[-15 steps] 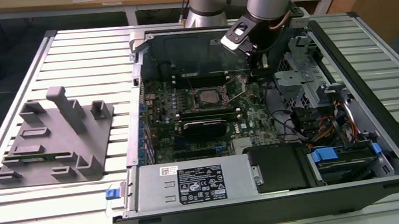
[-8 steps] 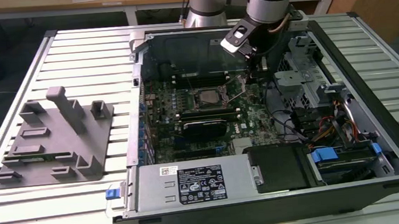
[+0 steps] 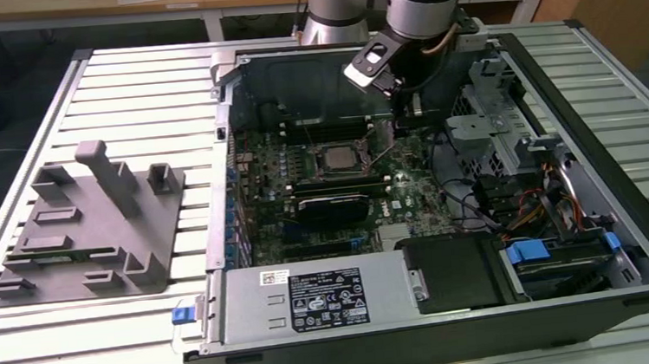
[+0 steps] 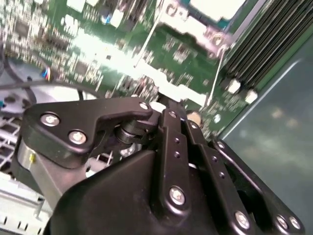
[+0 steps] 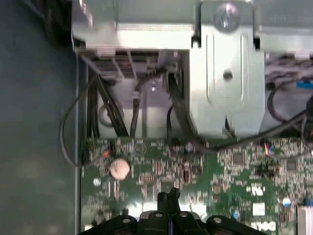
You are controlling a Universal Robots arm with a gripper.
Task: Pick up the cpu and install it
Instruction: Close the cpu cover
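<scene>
- Black computer case (image 3: 607, 238), side open, lies on a slatted metal table (image 3: 120, 85) in the exterior view. It holds a green motherboard (image 3: 407, 193), a grey power supply (image 3: 310, 298) at the near edge, and drive bays with blue tabs (image 3: 530, 251) toward the exterior view's right.
- Grey moulded fixture (image 3: 85, 231) stands on the table at the exterior view's left, well apart from the case.
- The cpu (image 3: 332, 157) is a small flat square with a dull silver top. It lies inside the silver socket frame (image 3: 310, 160) near the board's middle.
- The gripper (image 3: 403, 128) hangs inside the case, near the socket on the exterior view's right and apart from the cpu.
- Second wrist view: the gripper (image 4: 170, 108) has its fingers pressed together with nothing seen between them. Beyond them are the green board and black memory slots (image 4: 264, 44).
- First wrist view: the gripper (image 5: 168, 197) tips are closed tight above the board. A coin cell (image 5: 120, 168), black cables (image 5: 110, 105) and a silver bracket (image 5: 225, 83) lie beyond.
</scene>
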